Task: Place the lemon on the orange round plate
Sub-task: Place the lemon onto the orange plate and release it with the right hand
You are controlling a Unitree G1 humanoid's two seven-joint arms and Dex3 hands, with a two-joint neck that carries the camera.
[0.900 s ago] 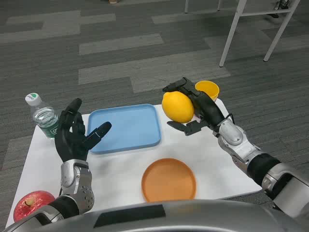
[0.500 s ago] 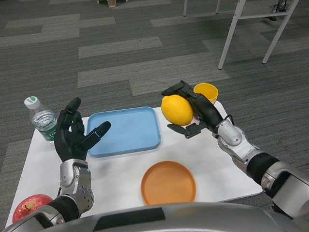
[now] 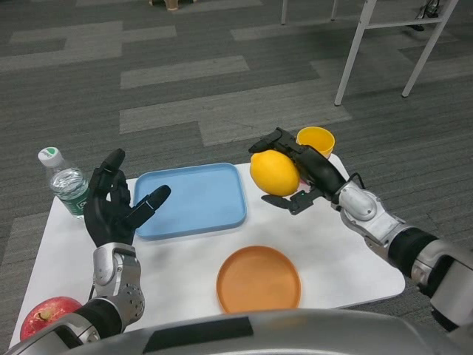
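My right hand (image 3: 303, 168) holds the yellow lemon (image 3: 273, 173) in the air above the table's far right part, just right of the blue tray. The orange round plate (image 3: 258, 279) lies bare on the white table near the front edge, below and slightly left of the lemon. My left hand (image 3: 112, 208) is raised over the table's left side, fingers spread, holding nothing.
A blue rectangular tray (image 3: 193, 197) lies at the table's middle back. A yellow cup (image 3: 316, 140) stands at the far right corner behind my right hand. A water bottle (image 3: 65, 181) is at the far left, a red apple (image 3: 49, 316) at the front left corner.
The right hand with the lemon has shifted slightly right and down. The left hand has stayed in place. The camera tilted up a little after the first frame.
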